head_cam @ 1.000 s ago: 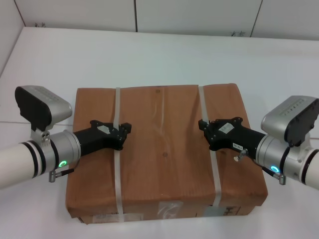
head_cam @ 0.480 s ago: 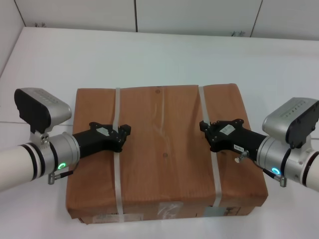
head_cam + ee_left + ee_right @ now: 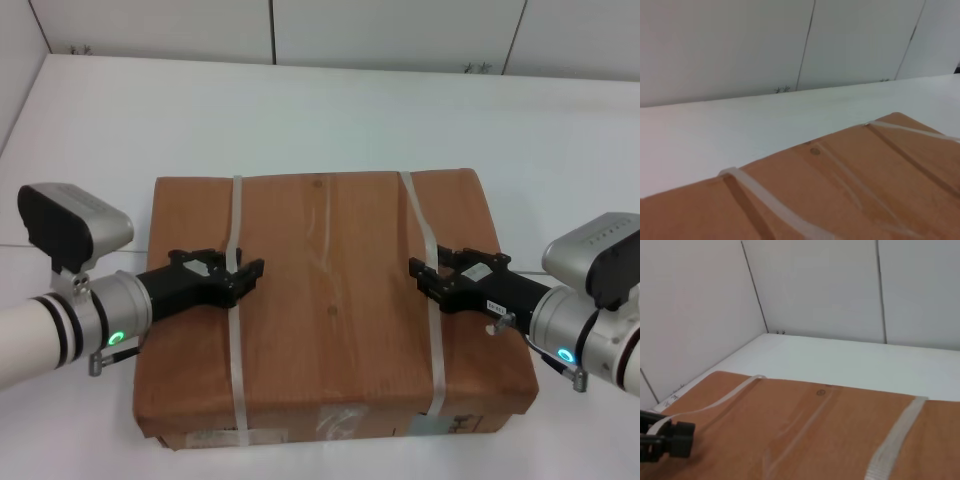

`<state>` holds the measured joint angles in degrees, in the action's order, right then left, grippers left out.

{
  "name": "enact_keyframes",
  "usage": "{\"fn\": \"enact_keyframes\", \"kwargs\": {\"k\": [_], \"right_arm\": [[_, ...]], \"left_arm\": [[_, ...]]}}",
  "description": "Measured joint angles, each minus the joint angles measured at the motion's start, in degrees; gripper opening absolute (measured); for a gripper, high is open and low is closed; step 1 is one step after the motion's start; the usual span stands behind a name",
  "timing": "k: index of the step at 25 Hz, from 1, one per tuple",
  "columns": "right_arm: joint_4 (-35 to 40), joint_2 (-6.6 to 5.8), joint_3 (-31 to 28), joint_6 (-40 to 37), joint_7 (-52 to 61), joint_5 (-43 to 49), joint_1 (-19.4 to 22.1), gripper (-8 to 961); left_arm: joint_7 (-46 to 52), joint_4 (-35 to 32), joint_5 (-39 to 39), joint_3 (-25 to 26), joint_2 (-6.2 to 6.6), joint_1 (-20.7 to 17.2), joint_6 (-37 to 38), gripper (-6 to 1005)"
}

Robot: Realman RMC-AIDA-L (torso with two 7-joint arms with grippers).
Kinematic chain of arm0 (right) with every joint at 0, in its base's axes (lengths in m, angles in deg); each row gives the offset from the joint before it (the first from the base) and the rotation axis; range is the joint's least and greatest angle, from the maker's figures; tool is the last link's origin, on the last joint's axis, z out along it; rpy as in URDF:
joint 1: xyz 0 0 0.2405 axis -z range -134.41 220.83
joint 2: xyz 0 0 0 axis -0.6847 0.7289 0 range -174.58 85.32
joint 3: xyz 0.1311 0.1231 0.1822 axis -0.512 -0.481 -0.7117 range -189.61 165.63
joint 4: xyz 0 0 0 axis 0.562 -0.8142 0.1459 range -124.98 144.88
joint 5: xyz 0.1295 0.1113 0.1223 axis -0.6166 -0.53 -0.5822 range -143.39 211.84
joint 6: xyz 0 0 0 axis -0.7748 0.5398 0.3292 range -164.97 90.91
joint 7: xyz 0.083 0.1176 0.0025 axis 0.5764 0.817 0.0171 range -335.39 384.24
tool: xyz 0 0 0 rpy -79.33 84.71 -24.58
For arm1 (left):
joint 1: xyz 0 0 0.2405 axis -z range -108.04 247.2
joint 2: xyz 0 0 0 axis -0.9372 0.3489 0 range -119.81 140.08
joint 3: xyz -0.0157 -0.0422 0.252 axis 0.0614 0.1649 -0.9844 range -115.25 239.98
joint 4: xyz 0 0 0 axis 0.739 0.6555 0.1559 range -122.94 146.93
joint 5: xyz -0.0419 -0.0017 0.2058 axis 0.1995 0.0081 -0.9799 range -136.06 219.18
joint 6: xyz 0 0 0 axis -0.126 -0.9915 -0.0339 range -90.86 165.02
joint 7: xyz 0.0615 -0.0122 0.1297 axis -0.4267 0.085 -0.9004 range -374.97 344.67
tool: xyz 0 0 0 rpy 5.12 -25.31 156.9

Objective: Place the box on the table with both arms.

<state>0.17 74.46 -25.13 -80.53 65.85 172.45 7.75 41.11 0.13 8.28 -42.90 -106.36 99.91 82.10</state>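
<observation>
Both arms reach in low from the near corners toward the middle of the box [image 3: 325, 300], one from each side, wrists nearly level and angled slightly inward. The left tool [image 3: 240, 273] sits over the left strap [image 3: 235, 310], its two black fingers spread apart in a shallow fork, with the strap passing between them; it has hold of nothing that can be seen. The right tool [image 3: 432, 277] mirrors it at the right strap [image 3: 425, 270], fingers likewise parted, tips at the strap's edge, and whether they touch the strap cannot be told. Each wrist carries one light ring, green on the left and blue on the right, and one grey camera housing above it.

There is one box, a broad flat brown carton, lying flat on the white surface [image 3: 320, 110] close to the robot's side, with plenty of bare surface beyond and to either side. Two white straps cross it from the far edge to the near edge, and one clear tape seam runs between them. Labels show on the near side face.

The left wrist view looks across the box top [image 3: 840, 190] with both straps visible and the surface [image 3: 740, 125] behind. The right wrist view shows the box top [image 3: 805, 430], both straps, and the left tool [image 3: 652, 441] at the far strap.
</observation>
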Motion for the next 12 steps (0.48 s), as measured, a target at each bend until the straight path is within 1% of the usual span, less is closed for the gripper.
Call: {"fn": "enact_keyframes", "kwargs": {"k": [1, 7, 12], "right_arm": [[0.04, 0.00, -0.21, -0.01, 0.00, 0.00, 0.10, 318], [0.35, 0.00, -1.65, 0.04, -0.38, 0.02, 0.72, 452], [1.00, 0.00, -4.40, -0.11, -1.24, 0.02, 1.73, 563]], "left_arm": [[0.00, 0.00, 0.03, 0.00, 0.05, -0.12, 0.00, 156], [-0.01, -0.09, 0.12, -0.01, 0.12, -0.31, -0.28, 346], [0.12, -0.08, 0.19, 0.00, 0.10, -0.40, -2.66, 582]]}}
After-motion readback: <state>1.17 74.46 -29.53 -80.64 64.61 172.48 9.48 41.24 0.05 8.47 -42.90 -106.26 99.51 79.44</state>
